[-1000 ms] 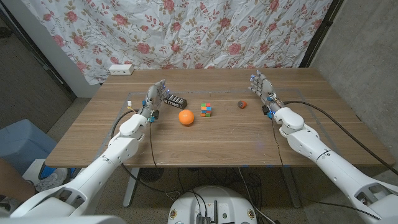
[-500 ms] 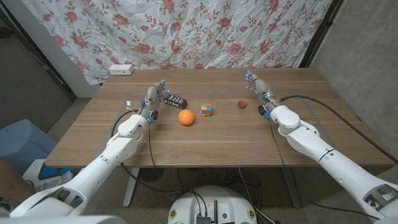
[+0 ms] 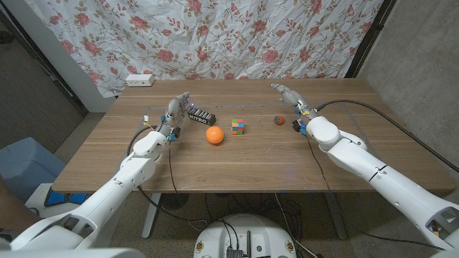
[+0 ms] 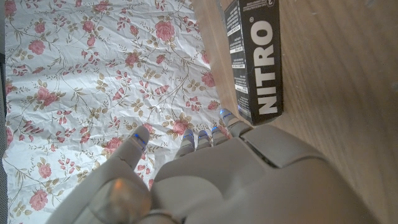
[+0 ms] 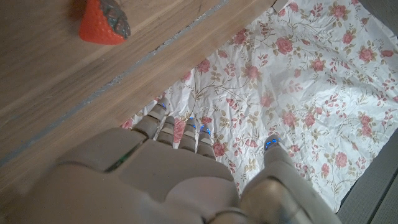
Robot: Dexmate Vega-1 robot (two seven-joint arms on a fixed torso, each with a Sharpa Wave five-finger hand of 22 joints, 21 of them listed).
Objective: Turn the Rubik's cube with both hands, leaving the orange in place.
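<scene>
Over the last second the right hand [image 3: 290,96] swings inward, fingers spread and empty, toward the untouched Rubik's cube [image 3: 238,126] lying well left of its fingertips, beside the orange [image 3: 214,135]; left hand [image 3: 178,110] stays open, empty.

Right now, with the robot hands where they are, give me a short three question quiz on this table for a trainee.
1. True or false: the left robot hand is holding the Rubik's cube.
2. Which thing lies directly beside the Rubik's cube, on the side nearer the left arm? A) the strawberry B) the orange C) the white power strip
3. Fill in the missing word: the black box near the left robot hand is printed with the word ____.

Key: 1 false, both it and the right robot hand hold nothing, fingers apart. 2 B. 3 NITRO.
</scene>
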